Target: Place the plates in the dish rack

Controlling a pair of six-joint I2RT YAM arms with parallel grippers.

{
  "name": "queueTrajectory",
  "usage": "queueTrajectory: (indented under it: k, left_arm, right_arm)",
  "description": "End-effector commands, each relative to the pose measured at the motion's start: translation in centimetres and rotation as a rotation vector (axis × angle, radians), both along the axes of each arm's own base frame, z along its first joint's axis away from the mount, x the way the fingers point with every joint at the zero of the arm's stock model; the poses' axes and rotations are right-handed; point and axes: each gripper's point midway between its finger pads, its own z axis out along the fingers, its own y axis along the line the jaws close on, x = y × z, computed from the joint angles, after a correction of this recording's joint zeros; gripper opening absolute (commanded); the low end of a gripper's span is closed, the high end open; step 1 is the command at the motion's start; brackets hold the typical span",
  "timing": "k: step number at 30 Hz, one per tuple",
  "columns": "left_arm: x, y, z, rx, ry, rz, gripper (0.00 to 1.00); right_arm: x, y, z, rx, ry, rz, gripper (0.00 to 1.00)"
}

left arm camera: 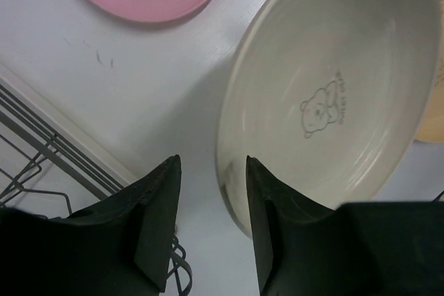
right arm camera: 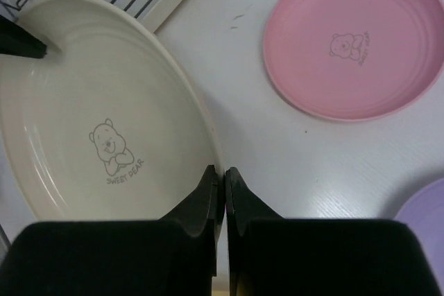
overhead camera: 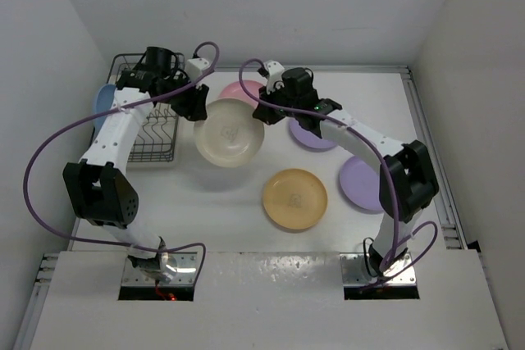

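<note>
A cream plate (overhead camera: 230, 131) hangs between my two grippers, right of the dish rack (overhead camera: 152, 143). My right gripper (overhead camera: 264, 112) is shut on its right rim, as the right wrist view shows (right arm camera: 223, 171). My left gripper (overhead camera: 190, 104) is open, and the plate's left rim (left arm camera: 236, 171) lies between its fingers (left arm camera: 212, 164). A pink plate (overhead camera: 238, 90) lies behind the cream one, half hidden. A blue plate (overhead camera: 102, 104) stands at the rack's left side. An orange plate (overhead camera: 294, 198) and two lavender plates (overhead camera: 312, 135) (overhead camera: 361, 182) lie flat on the table.
The rack's cream base edge (left arm camera: 62, 129) and dark wires (left arm camera: 28, 164) are just left of my left gripper. The pink plate (right arm camera: 354, 39) lies flat a short way beyond the cream plate (right arm camera: 104, 102). White walls enclose the table on three sides.
</note>
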Motion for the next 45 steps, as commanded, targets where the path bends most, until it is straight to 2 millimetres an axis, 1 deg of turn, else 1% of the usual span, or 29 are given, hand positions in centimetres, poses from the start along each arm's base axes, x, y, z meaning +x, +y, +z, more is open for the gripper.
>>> queueTrajectory:
  k: [1,4,5,8,9,11,12,14,15,16,17,19,20,21,22,24,25,26,28,29,30,33,35,38,39,40,41,43,45]
  left_arm:
    - [0.4,0.8,-0.4,0.023,-0.023,0.009,0.47]
    - [0.2,0.9,-0.7,0.024,-0.013,0.009,0.46]
    - [0.2,0.9,-0.7,0.024,-0.013,0.009,0.42]
    - [0.3,1.2,-0.7,0.02,-0.008,0.025,0.18]
    - [0.2,1.2,-0.3,0.019,-0.019,0.025,0.01]
    - [0.7,1.6,0.4,0.032,-0.039,0.053,0.0]
    - [1.0,2.3,0.7,0.049,-0.049,0.077,0.0]
    - [2.5,4.8,2.8,0.117,-0.123,0.209,0.0]
    - [3.2,6.5,3.6,0.144,-0.148,0.284,0.0]
    - [4.0,8.5,4.7,0.157,-0.178,0.385,0.0]
    - [4.4,11.6,7.2,0.235,-0.249,0.526,0.0]
    - [4.5,15.6,10.4,0.315,-0.345,0.697,0.0]
    - [4.3,17.0,12.0,0.357,-0.39,0.771,0.0]
    - [3.4,19.6,13.7,0.445,-0.435,0.905,0.0]
    - [2.9,21.2,15.0,0.486,-0.474,0.97,0.0]
    - [0.8,24.1,17.0,0.585,-0.514,1.117,0.0]
    - [0.4,25.7,17.1,0.623,-0.522,1.18,0.0]
    - [-0.4,26.5,17.4,0.642,-0.532,1.227,0.0]
    - [-1.8,28.1,16.9,0.679,-0.524,1.355,0.0]
    - [-2.0,28.2,16.4,0.667,-0.519,1.39,0.0]
    - [-2.2,28.2,15.6,0.676,-0.506,1.385,0.0]
    - [-2.4,28.1,14.9,0.665,-0.512,1.392,0.0]
    - [-3.6,28.9,14.4,0.707,-0.506,1.431,0.0]
    - [-3.9,29.7,13.1,0.753,-0.506,1.458,0.0]
    - [-3.9,29.7,13.3,0.744,-0.528,1.465,0.0]
    - [-3.9,29.8,12.1,0.762,-0.51,1.463,0.0]
    - [-3.9,29.8,12.1,0.75,-0.526,1.471,0.0]
    - [-4.2,30.0,10.4,0.787,-0.503,1.472,0.0]
    - [-4.1,30.2,10.0,0.792,-0.521,1.496,0.0]
  right_arm:
    - [-0.2,1.1,6.3,0.133,-0.137,0.042,0.0]
    - [-0.4,1.2,6.3,0.137,-0.133,0.048,0.0]
    - [-0.3,1.1,6.5,0.139,-0.14,0.049,0.0]
    - [-0.5,1.3,6.6,0.147,-0.139,0.056,0.0]
    - [-0.3,1.2,6.4,0.145,-0.137,0.053,0.0]
    - [0.0,1.3,6.5,0.143,-0.136,0.04,0.02]
    - [0.2,1.1,6.5,0.138,-0.135,0.033,0.33]
    - [0.6,0.7,6.4,0.118,-0.125,0.003,0.83]
    - [0.9,0.4,6.3,0.109,-0.12,-0.011,0.91]
    - [1.0,0.0,6.0,0.088,-0.11,-0.036,0.95]
    - [1.3,-0.3,6.1,0.076,-0.119,-0.058,0.98]
    - [1.9,-1.4,5.8,0.056,-0.116,-0.099,0.99]
    - [1.9,-1.7,5.7,0.052,-0.116,-0.112,0.99]
    - [2.2,-2.4,5.6,0.042,-0.118,-0.135,0.99]
    - [2.1,-2.5,5.3,0.034,-0.107,-0.135,0.99]
    - [2.2,-3.0,5.0,0.02,-0.1,-0.149,0.99]
    - [2.2,-3.0,5.1,0.02,-0.101,-0.149,0.99]
    - [2.2,-3.0,5.1,0.02,-0.099,-0.153,0.99]
    - [2.5,-3.0,5.0,0.023,-0.092,-0.168,0.99]
    - [2.5,-3.0,4.9,0.024,-0.083,-0.171,0.99]
    - [2.9,-2.6,5.5,0.036,-0.085,-0.176,0.99]
    - [3.4,-2.2,5.5,0.035,-0.067,-0.174,0.99]
    - [3.7,-1.9,6.6,0.056,-0.079,-0.177,0.99]
    - [3.9,-1.6,7.1,0.072,-0.082,-0.18,0.98]
    - [3.9,-1.7,7.1,0.073,-0.077,-0.184,0.98]
    - [3.9,-1.6,7.4,0.075,-0.081,-0.182,0.98]
    - [3.9,-1.6,7.2,0.073,-0.073,-0.183,0.98]
    - [3.8,-1.6,7.5,0.079,-0.075,-0.183,0.98]
    - [3.6,-1.6,7.6,0.075,-0.072,-0.181,0.98]
